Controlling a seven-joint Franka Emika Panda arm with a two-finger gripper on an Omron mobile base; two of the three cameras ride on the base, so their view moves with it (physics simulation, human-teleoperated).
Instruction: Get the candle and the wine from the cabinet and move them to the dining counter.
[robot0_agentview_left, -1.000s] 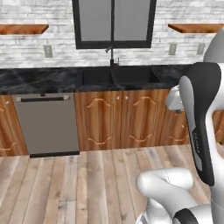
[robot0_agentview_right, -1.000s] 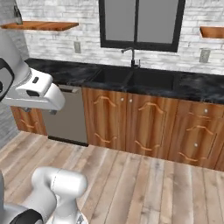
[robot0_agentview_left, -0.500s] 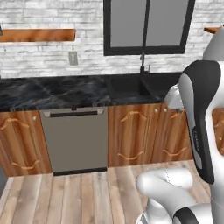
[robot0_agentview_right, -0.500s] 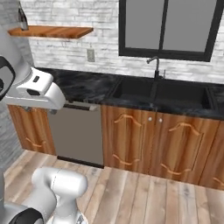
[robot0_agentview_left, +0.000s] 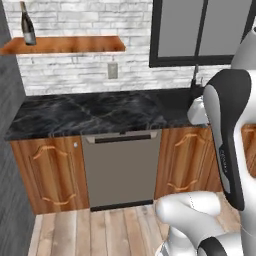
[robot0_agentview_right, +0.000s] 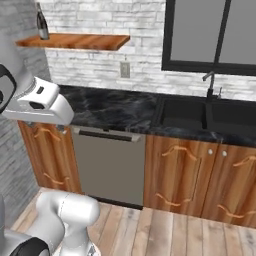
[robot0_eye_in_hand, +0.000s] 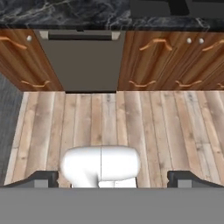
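**End effector released above the floor, wine on the shelf**

We see the end effector (robot0_eye_in_hand: 112, 179) with its two dark fingertips (robot0_eye_in_hand: 41, 178) spread wide, grasping nothing, over the pale plank floor (robot0_eye_in_hand: 166, 127). Ahead stands the grey dishwasher front (robot0_eye_in_hand: 81, 61) beneath the black marble bench (robot0_agentview_left: 90, 112). The dark glass wine bottle (robot0_agentview_left: 27, 24) stands upright at the left end of the orange-brown wooden slab shelf (robot0_agentview_left: 75, 45).
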